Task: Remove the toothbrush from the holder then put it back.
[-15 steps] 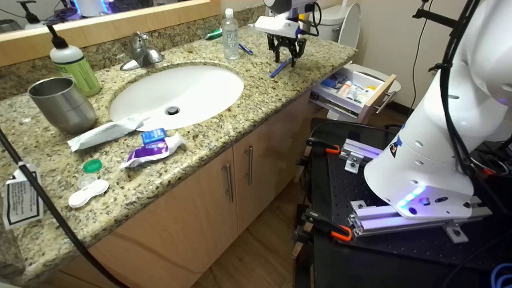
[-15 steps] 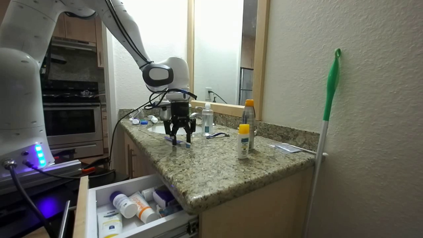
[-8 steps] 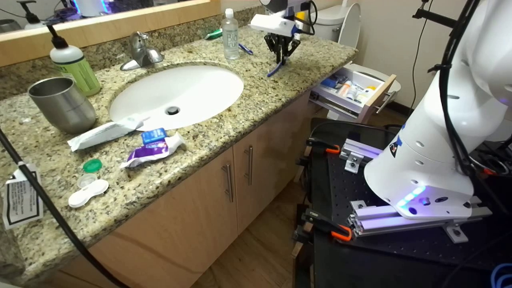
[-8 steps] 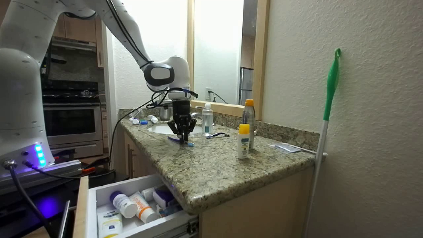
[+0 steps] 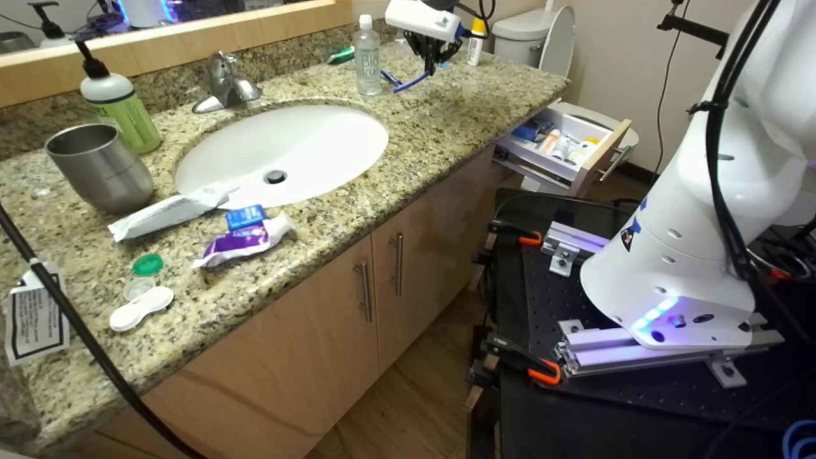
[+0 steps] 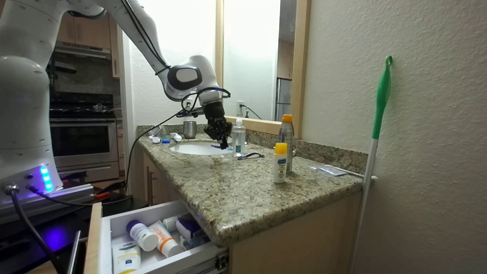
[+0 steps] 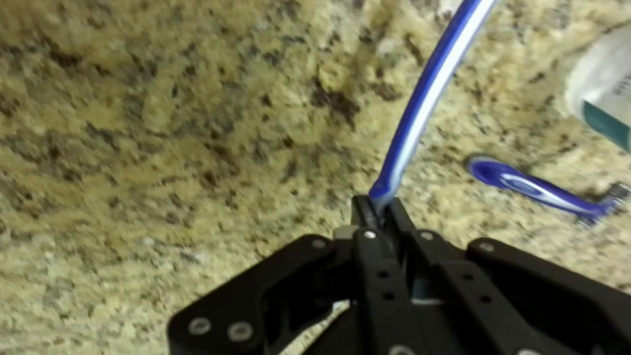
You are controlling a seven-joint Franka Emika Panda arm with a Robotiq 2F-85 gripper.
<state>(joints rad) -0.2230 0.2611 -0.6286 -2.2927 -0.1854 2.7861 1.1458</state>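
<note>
Left of the sink [image 5: 312, 140], in an exterior view, I have the metal cup [image 5: 105, 172] and the green soap bottle [image 5: 127, 115]; a white tube [image 5: 167, 215] lies at the sink's edge, a purple tube [image 5: 239, 243] just in front. Behind the sink's right end stands the clear bottle [image 5: 368, 64], then the razor [image 5: 389, 77]. To the sink's right — the wrist view shows the fingers [image 7: 377, 259] pinched narrow on the toothbrush [image 7: 423, 103], which I hold over the countertop [image 7: 197, 123], its handle towards the sink. Farthest right of the sink — the yellow-capped bottle [image 5: 475, 48], then the pulled-out drawer [image 5: 602, 156].

Wrist view close above countertop [image 7: 172, 148]
</note>
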